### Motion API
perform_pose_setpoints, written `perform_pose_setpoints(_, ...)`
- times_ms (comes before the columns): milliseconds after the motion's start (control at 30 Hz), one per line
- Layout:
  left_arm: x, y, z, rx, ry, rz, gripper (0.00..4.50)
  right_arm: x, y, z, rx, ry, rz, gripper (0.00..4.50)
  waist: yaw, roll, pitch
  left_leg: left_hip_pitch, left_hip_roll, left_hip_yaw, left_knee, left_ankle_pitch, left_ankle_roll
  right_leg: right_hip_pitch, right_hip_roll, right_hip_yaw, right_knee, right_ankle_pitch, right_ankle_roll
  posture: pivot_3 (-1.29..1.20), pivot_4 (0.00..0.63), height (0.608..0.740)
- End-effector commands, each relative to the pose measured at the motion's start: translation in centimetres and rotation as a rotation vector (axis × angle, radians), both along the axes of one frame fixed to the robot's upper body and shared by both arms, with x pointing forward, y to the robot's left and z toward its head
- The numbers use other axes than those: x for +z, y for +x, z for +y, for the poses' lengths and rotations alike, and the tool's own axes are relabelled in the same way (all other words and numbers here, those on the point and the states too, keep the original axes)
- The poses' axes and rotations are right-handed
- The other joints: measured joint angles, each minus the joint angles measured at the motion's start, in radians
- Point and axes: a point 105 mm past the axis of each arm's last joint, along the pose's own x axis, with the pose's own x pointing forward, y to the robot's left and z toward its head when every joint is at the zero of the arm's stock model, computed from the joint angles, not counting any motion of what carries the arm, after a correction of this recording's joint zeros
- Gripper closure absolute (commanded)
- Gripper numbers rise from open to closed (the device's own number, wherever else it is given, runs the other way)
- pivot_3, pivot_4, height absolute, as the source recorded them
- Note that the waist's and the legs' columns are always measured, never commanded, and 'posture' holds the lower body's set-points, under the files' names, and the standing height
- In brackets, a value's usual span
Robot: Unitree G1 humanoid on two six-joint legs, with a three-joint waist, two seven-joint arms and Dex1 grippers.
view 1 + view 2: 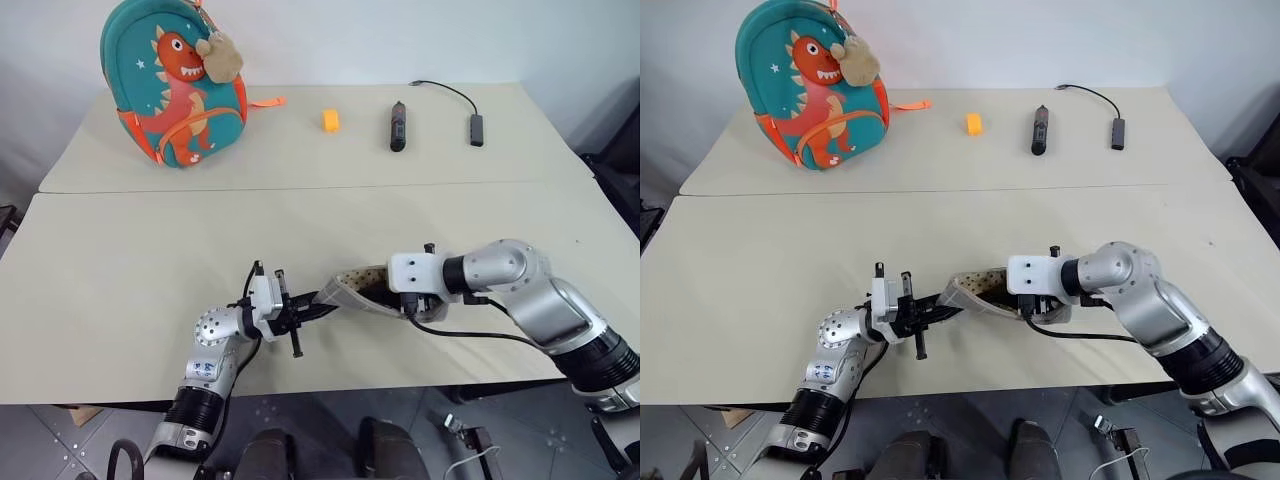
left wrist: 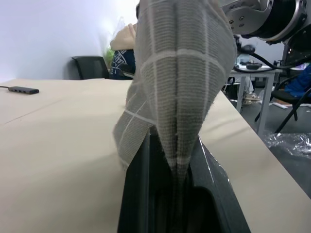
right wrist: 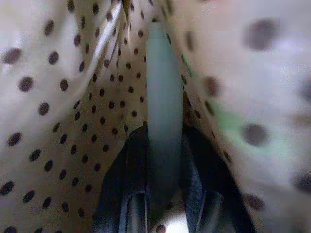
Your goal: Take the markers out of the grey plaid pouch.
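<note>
Left wrist view: the left hand (image 2: pixel 177 194) pinches a corner of the grey, white-gridded pouch (image 2: pixel 180 77), held just above the counter (image 1: pixel 130 290). Inside its cream, dark-dotted lining, the right hand (image 3: pixel 163 194) grips a pale marker (image 3: pixel 164 102) between its fingers (image 3: pixel 124 184).

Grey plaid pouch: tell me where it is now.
The grey plaid pouch hangs above the near table, between the left gripper, which pinches its end, and the right gripper, which is inside its dotted lining.
</note>
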Motion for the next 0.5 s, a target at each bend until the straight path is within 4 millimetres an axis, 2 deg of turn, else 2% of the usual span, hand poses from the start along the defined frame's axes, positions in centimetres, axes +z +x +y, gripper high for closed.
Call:
perform_pose_setpoints(33,-0.6,-1.7,0.7,-0.059,0.051,-0.087,4.5,-3.7,0.3,-4.8,-0.197,-0.184,0.079,4.06,0.0,0.0,-0.003,0.0,0.0,0.0,0.0,0.0,0.0,0.0,0.0,0.0,0.0,0.0,0.0,0.0,0.15,0.74)
perform_pose_setpoints(133,-1.4,-2.3,0.5,-0.107,0.109,-0.118,4.5,-5.3,-1.1,-4.7,-0.191,-0.214,0.179,4.06,0.0,0.002,-0.009,0.001,0.0,0.0,-0.001,0.0,0.0,0.001,0.0,0.0,-0.001,0.0,0.0,0.0,0.15,0.74)
perform_pose_setpoints(233,-2.3,-3.0,0.4,-0.165,0.173,-0.137,4.5,-6.1,-0.7,-5.0,-0.222,-0.22,0.198,4.06,-0.001,0.001,-0.016,0.003,0.0,-0.001,-0.001,0.0,0.0,0.003,0.0,-0.002,-0.001,0.0,-0.001,0.0,0.15,0.74)
perform_pose_setpoints(267,-2.6,-3.1,0.4,-0.174,0.184,-0.14,4.5,-6.5,-0.7,-5.1,-0.255,-0.188,0.241,4.06,-0.001,0.001,-0.019,0.003,0.001,-0.002,-0.002,-0.001,-0.001,0.004,0.0,-0.002,-0.002,-0.001,-0.001,0.0,0.15,0.74)
perform_pose_setpoints(333,-3.2,-3.4,0.3,-0.197,0.231,-0.159,4.5,-6.9,-0.3,-4.0,-0.373,-0.008,0.34,4.06,-0.004,-0.004,-0.026,0.005,0.001,-0.002,-0.002,-0.001,-0.001,0.005,0.0,-0.003,-0.002,-0.001,-0.002,0.0,0.15,0.74)
perform_pose_setpoints(400,-4.1,-3.9,0.6,-0.238,0.31,-0.198,4.5,-6.5,-0.5,-2.6,-0.404,0.121,0.411,4.06,-0.01,-0.012,-0.031,0.012,0.004,-0.003,-0.004,-0.003,-0.004,0.01,0.002,-0.004,0.0,-0.004,-0.007,0.0,0.15,0.74)
perform_pose_setpoints(500,-3.1,-2.8,0.7,-0.143,0.216,-0.156,4.5,-4.9,-0.8,-1.5,-0.34,0.201,0.398,4.06,-0.015,-0.015,-0.034,0.017,0.01,-0.009,-0.004,-0.006,-0.007,0.013,0.003,-0.007,0.002,-0.007,-0.012,0.0,0.15,0.74)
